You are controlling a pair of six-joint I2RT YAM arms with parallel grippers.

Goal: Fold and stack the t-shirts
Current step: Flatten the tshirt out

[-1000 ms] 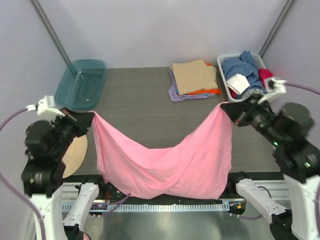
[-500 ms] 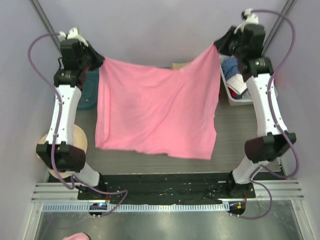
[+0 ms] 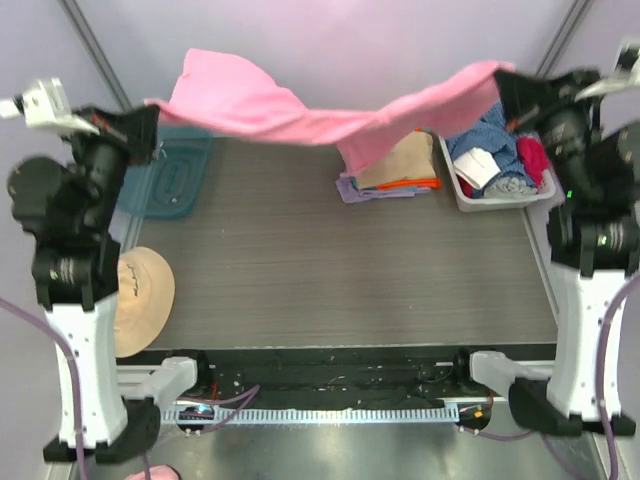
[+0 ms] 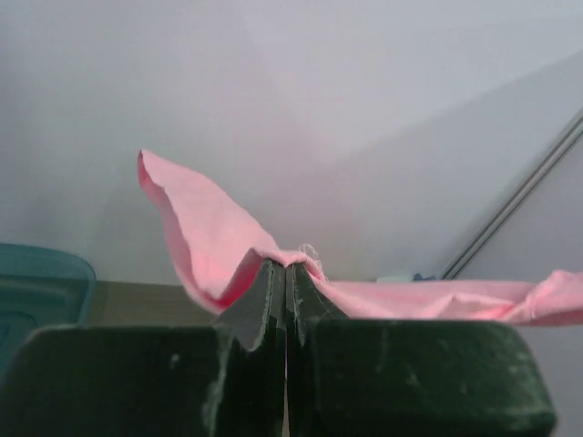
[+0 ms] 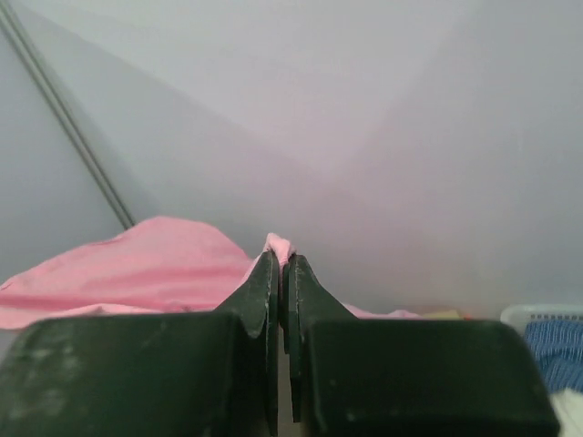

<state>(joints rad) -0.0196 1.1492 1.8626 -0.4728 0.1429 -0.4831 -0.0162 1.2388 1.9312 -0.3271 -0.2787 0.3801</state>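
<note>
The bright pink t-shirt [image 3: 300, 110] hangs stretched in the air across the back of the table, held at both ends. My left gripper [image 3: 150, 110] is shut on its left corner; the left wrist view shows pink cloth [image 4: 209, 246] pinched at the closed fingertips [image 4: 285, 266]. My right gripper [image 3: 503, 85] is shut on the right corner, with a tuft of pink cloth [image 5: 278, 244] sticking out above its tips [image 5: 281, 259]. A stack of folded t-shirts [image 3: 395, 165], tan on top with orange and lilac below, lies at the back of the table, partly hidden by the sagging pink shirt.
A white basket [image 3: 470, 195] of blue, white and red clothes stands at the back right. A teal plastic bin stands at the back left. A round tan cap [image 3: 140, 300] rests by the left arm. The dark wood-grain table [image 3: 330, 270] fills the middle.
Both arms swung up and back: the pink shirt, first sagging low over the near edge, then spread flat, now stretches high across the back. Both grippers stayed shut on it.
</note>
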